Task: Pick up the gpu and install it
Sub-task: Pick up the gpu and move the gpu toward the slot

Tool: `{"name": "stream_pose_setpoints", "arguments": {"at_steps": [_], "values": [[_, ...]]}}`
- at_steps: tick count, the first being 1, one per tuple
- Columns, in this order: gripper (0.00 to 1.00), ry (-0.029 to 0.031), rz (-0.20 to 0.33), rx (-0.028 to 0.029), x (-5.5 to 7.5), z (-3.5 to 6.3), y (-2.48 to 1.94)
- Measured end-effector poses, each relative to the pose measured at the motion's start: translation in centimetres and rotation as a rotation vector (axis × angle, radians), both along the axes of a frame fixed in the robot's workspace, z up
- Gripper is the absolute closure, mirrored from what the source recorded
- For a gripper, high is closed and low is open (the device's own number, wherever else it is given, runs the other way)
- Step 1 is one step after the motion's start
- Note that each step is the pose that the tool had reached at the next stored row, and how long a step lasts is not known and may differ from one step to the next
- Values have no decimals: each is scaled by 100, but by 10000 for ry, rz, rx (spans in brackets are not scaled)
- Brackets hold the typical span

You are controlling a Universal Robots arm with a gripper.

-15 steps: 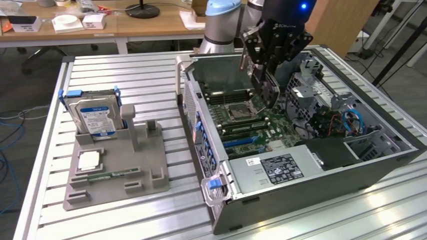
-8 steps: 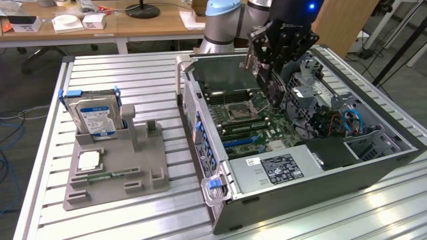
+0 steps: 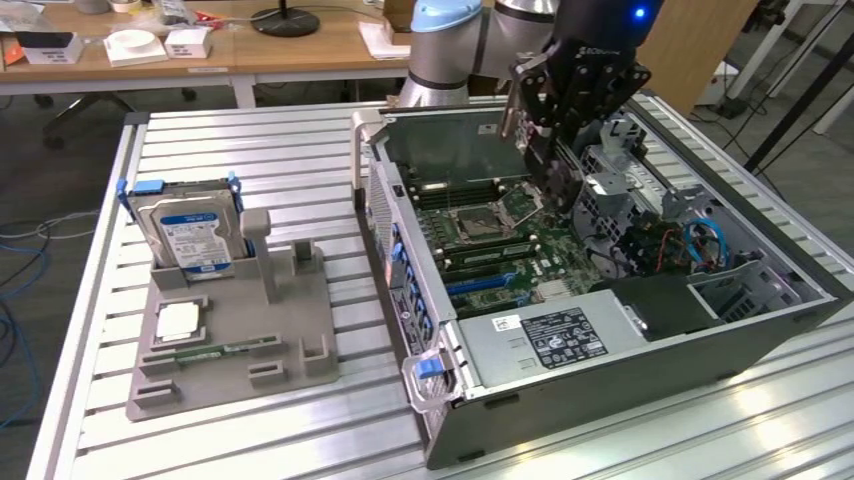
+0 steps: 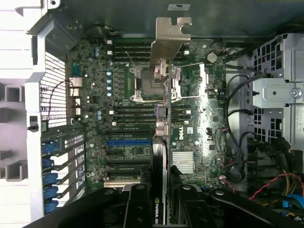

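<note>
The gpu [image 4: 161,126] is being held edge-on, clamped in the gripper [image 4: 161,202], and is being suspended over the motherboard [image 4: 190,137] inside the open case [image 3: 601,380].

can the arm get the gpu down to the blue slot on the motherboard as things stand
Probably yes. The case lies open, and the gripper, shut on the gpu, hangs over the motherboard. Nothing shows between card and blue slot; the cables lie off to one side.
</note>
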State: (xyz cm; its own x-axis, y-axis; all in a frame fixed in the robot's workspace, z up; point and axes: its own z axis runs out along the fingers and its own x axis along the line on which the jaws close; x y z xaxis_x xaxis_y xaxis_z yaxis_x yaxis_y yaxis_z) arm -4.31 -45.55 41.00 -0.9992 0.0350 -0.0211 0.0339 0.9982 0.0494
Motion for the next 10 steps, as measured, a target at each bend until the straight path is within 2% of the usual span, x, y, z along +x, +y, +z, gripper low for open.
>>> {"name": "stream_pose_setpoints", "arguments": {"at_steps": [6, 10], "values": [[74, 0, 0, 0, 100, 0, 0], [74, 0, -1, 0, 119, 0, 0]]}}
